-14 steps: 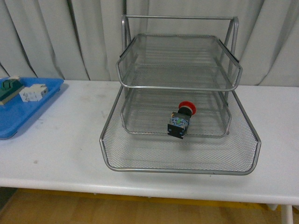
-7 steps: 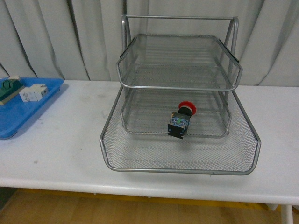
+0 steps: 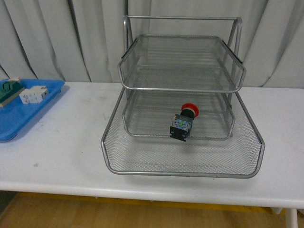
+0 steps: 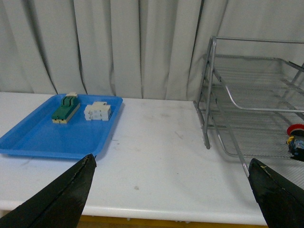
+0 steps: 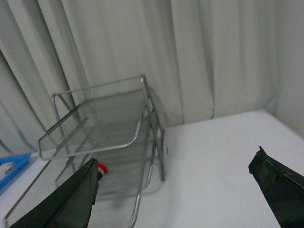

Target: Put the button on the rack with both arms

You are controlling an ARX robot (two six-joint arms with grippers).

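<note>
From the front, the silver rack [image 3: 183, 85] stands in the middle of the white table [image 3: 66, 147], with its back close to the far edge. The button [image 3: 184, 122] is in the rack, right at the front rim of the middle shelf. Its red cap points to the back and its black body points to the front. I cannot tell if it sits on the middle shelf or on the bottom one. A blue tray [image 3: 26, 118] lies at the left edge of the table, well apart from the rack. A green piece [image 3: 7, 91] and a white block [image 3: 33, 95] lie in it, side by side. A gray curtain [image 3: 57, 38] hangs behind. No arm shows here.

In the left wrist view, the left gripper [image 4: 168, 199] hangs over the table's near edge, between the blue tray [image 4: 38, 140] and the rack [image 4: 223, 99]. Its two black fingers [image 4: 61, 199] are spread wide and hold nothing. The button [image 4: 297, 137] peeks in at the picture's edge, inside the rack.

In the right wrist view, the right gripper [image 5: 168, 194] hangs over bare table beside the rack [image 5: 109, 128]. Its fingers [image 5: 280, 187] are spread wide too, with nothing in them. The button's red cap [image 5: 101, 167] shows low in the rack.
</note>
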